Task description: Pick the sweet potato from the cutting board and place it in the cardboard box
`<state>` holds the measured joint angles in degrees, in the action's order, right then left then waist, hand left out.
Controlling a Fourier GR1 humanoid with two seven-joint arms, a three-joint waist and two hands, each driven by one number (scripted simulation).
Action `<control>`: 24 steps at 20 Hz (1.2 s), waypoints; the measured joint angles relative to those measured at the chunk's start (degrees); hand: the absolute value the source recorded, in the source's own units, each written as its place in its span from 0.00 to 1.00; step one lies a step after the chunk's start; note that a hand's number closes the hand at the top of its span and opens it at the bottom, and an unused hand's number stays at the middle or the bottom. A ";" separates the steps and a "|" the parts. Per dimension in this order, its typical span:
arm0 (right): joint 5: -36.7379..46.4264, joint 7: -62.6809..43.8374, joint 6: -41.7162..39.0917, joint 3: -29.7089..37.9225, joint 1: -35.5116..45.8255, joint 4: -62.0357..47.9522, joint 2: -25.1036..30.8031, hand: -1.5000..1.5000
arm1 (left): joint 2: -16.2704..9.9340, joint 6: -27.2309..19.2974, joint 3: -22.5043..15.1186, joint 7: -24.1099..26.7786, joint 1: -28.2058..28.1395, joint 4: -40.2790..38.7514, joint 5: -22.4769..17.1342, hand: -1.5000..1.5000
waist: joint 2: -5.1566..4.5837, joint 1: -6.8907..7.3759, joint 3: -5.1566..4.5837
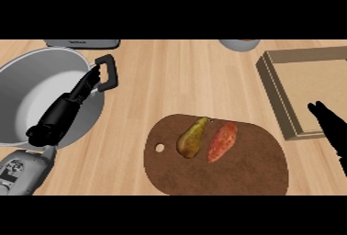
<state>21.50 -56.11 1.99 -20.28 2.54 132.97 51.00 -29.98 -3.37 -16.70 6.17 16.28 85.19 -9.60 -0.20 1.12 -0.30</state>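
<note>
The reddish-orange sweet potato (222, 141) lies on the dark brown cutting board (251, 170), right beside a yellow-green pear (192, 137). The shallow cardboard box (318, 78) sits at the right, beyond the board. My right hand (330, 126) comes in from the right edge with straight fingers, over the box's near corner, open and holding nothing; it is to the right of the sweet potato and apart from it. My left hand (61, 114) stretches out over the pot at the left, fingers straight, open, far from the board.
A large grey pot (27, 78) with a black handle (107, 72) fills the left side under my left hand. A grey appliance (82, 43) and a grey cup (240, 44) stand at the counter's far edge. Bare wood lies between pot and box.
</note>
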 measured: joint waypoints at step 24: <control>-1.61 -15.11 -11.68 -19.28 27.32 -24.01 -20.53 0.00 | 1.72 0.98 0.79 -1.57 0.31 0.56 1.95 0.50 | 0.37 0.03 0.02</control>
<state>19.89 -71.22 -9.69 -39.57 29.86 108.96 30.46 -28.26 -2.39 -15.91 4.60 16.59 85.75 -7.65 0.16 1.15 -0.27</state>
